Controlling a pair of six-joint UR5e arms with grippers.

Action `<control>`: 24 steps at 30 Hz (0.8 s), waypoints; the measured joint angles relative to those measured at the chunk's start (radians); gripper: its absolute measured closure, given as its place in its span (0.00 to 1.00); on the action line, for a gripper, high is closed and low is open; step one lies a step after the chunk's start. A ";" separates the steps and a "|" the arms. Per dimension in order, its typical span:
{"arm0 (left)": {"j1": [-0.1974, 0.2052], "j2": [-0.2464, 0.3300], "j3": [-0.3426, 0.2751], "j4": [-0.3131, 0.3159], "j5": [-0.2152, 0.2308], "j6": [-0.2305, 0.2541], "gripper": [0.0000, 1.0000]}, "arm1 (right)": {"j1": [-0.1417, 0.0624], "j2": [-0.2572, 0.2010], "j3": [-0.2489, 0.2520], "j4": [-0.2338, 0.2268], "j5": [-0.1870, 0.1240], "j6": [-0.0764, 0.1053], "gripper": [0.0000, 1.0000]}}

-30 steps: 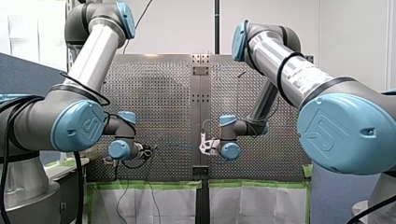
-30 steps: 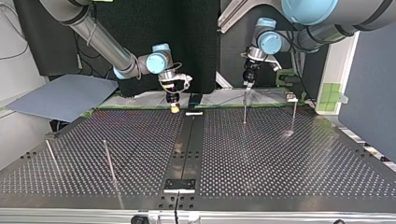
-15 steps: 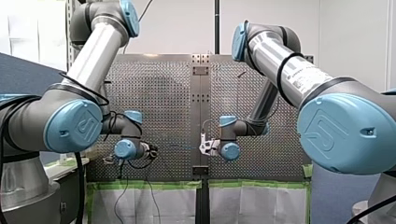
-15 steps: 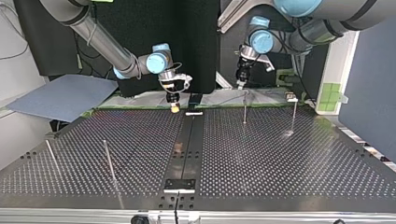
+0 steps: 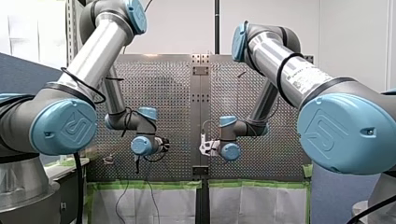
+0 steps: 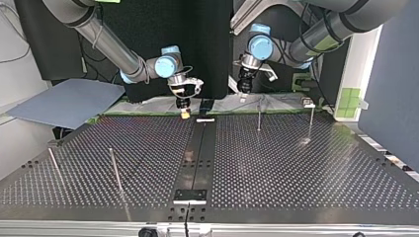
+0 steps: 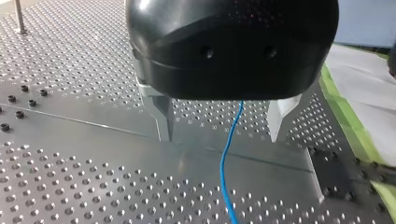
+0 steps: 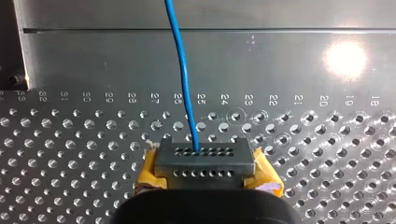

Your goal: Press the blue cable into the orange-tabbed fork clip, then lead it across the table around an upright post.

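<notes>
A thin blue cable (image 7: 223, 177) runs between the two metal fingers (image 7: 164, 116) of my left gripper (image 7: 220, 137), which stands open just above the perforated table; neither finger touches it. My right gripper (image 8: 204, 163), with yellow pads (image 8: 148, 176), is shut on a dark block at the end of the blue cable (image 8: 183, 70), which leads straight away from it. In the top view my left gripper (image 6: 242, 95) hangs at the far edge, right of my right gripper (image 6: 185, 113). An upright post (image 6: 259, 117) stands just beside my left gripper. I cannot make out an orange-tabbed clip.
More posts stand on the table (image 6: 276, 168): one (image 6: 311, 123) at the top view's right, two (image 6: 115, 170) (image 6: 55, 167) at its left. A small fixture (image 6: 309, 103) sits at the far right edge, and a white piece (image 6: 205, 119) lies on the centre strip.
My left arm has moved along the cable towards my right gripper, leftward in the top view, past the post. My right arm has stayed still.
</notes>
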State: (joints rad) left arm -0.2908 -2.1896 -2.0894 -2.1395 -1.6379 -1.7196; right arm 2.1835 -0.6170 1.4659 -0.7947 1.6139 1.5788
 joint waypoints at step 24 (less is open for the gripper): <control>-0.036 -0.105 0.104 0.040 -0.236 -0.023 0.00 | 0.003 0.002 0.000 0.000 -0.003 0.000 1.00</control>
State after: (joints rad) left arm -0.3273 -2.2947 -1.9854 -2.0998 -1.8740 -1.7422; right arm 2.1868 -0.6147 1.4660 -0.7950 1.6108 1.5787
